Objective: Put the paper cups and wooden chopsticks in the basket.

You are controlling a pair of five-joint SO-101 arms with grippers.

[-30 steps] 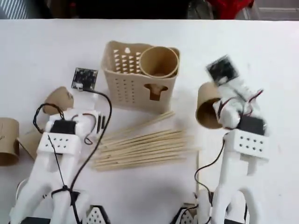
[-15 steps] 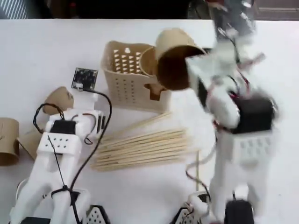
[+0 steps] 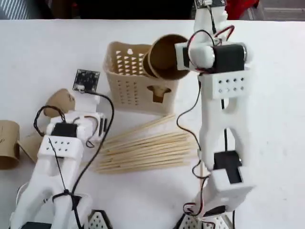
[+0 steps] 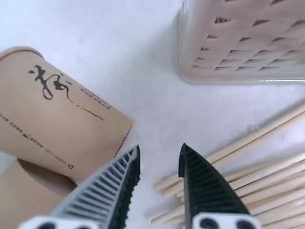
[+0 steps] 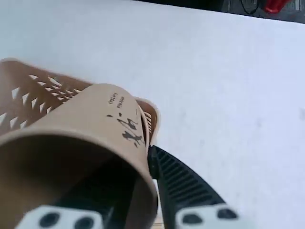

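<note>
High view: a white table (image 3: 271, 119) holds a cream plastic basket (image 3: 126, 83). The basket is boxy, with rows of small holes in its walls, and stands left of centre toward the far side. The right gripper (image 3: 182, 56) clamps a brown paper cup (image 3: 166, 58) by its rim. The cup is tilted over the basket's right far corner, with its round mouth showing. In the right wrist view, one black ridged finger (image 5: 178, 183) presses the outside of the smooth cup wall. A loose bundle of thin, pale wooden chopsticks (image 3: 147, 151) lies flat on the table just near of the basket. The left gripper (image 4: 159, 164) is empty, its jaws slightly parted. It hangs over bare table between the chopsticks and a fallen cup (image 4: 57, 119) lying on its side to the left.
</note>
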